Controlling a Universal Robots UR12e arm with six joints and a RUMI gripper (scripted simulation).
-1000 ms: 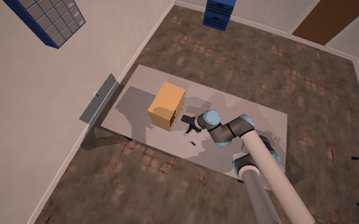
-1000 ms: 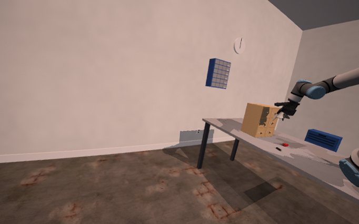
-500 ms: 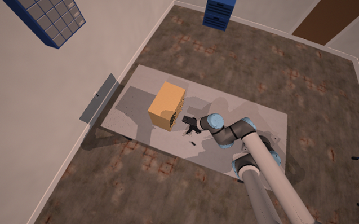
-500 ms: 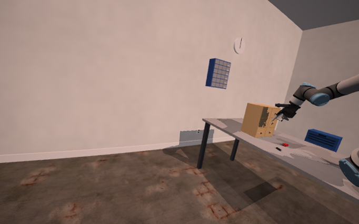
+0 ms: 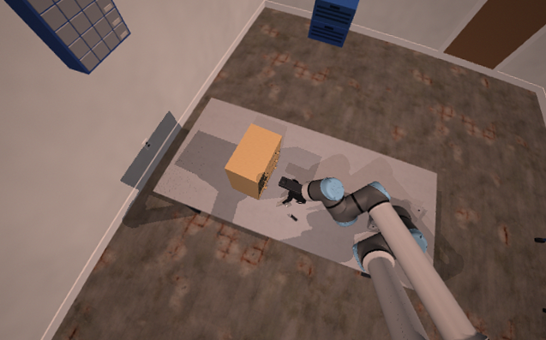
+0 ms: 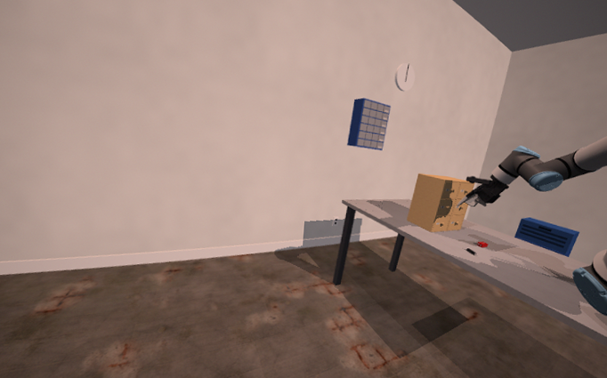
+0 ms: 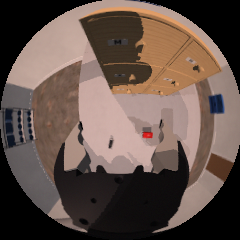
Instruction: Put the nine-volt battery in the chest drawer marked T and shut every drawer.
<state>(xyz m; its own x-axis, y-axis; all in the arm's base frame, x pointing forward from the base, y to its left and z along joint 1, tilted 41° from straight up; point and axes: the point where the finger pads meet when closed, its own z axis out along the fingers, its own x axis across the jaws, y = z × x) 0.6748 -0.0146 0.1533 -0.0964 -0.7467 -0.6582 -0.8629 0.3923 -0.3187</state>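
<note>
Toward the left of the smooth grey table [image 5: 395,174] a boxy tan wooden chest [image 5: 253,159] is standing upright, its flat drawer fronts all sitting flush. Just right of it the dark pincer [image 6: 468,202] is hovering beside the drawer faces, jaws spread fully wide and gripping nothing. Further right, a small slim black object [image 6: 471,251] and a little red block [image 6: 482,243] are lying apart on the table; which one is the nine-volt battery is too small to tell
</note>
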